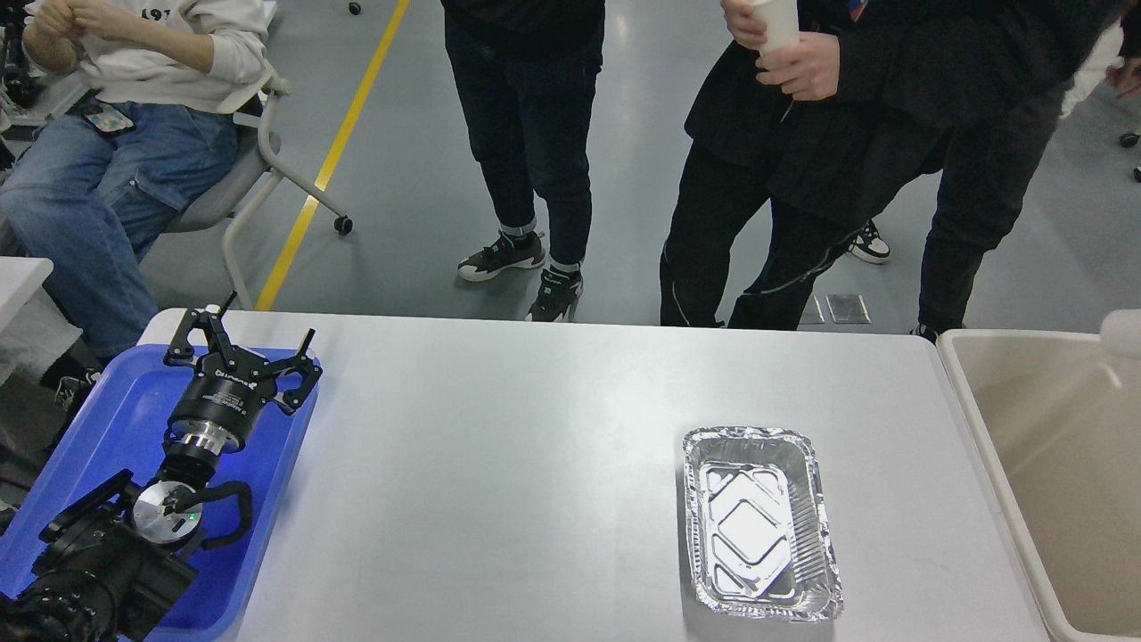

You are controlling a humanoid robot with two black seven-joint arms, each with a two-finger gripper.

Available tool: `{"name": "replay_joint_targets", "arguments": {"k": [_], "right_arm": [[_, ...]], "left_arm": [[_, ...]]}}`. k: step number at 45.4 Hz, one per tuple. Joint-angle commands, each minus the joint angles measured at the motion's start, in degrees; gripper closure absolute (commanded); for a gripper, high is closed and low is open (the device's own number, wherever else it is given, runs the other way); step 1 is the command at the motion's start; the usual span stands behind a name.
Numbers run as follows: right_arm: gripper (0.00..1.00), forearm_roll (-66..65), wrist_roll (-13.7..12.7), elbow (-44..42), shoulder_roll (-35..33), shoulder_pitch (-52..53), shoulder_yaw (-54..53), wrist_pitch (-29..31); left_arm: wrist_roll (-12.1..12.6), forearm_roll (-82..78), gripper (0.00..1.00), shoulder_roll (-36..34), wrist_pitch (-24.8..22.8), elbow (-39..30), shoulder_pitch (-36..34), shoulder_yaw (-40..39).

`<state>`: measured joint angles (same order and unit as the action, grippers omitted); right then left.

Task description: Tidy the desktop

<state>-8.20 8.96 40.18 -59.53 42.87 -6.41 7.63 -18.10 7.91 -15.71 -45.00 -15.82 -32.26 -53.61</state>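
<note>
The desktop (517,464) is a wide light-grey tabletop. A silver foil container (760,522) lies empty on its right part. My left gripper (251,337) is open and empty, hovering over the blue tray (125,419) at the desktop's left end. My right gripper is out of view. Only the end of a white paper cup (1122,333) shows at the right edge, over the beige bin (985,446).
Several people stand close behind the desktop's far edge, one holding a white cup (777,22). A seated person and a chair (258,169) are at the back left. The beige bin stands against the desktop's right end.
</note>
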Motion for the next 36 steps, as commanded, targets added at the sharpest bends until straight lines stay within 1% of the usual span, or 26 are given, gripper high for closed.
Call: {"name": "replay_joint_targets", "arguments": {"k": [1, 14, 23, 31, 36], "right_arm": [[1.0, 3.3, 0.1, -7.0, 6.7, -8.3, -4.8, -3.0], [1.0, 6.1, 0.0, -21.8, 17.9, -11.2, -4.8, -4.1], [1.0, 6.0, 0.0, -30.5, 23.5, -12.1, -4.8, -4.0], [1.0, 6.0, -0.1, -36.0, 27.7, -11.8, -4.8, -4.1], [1.0, 6.0, -0.3, -38.9, 30.7, -11.8, -4.8, -5.2]], "left_arm": [[0.0, 0.0, 0.0, 0.0, 0.0, 0.0, 0.0, 0.0], [0.0, 0.0, 0.0, 0.1, 0.0, 0.0, -0.1, 0.0], [0.0, 0.0, 0.0, 0.1, 0.0, 0.0, -0.1, 0.0], [0.0, 0.0, 0.0, 0.1, 0.0, 0.0, -0.1, 0.0], [0.0, 0.0, 0.0, 0.1, 0.0, 0.0, -0.1, 0.0]]}}
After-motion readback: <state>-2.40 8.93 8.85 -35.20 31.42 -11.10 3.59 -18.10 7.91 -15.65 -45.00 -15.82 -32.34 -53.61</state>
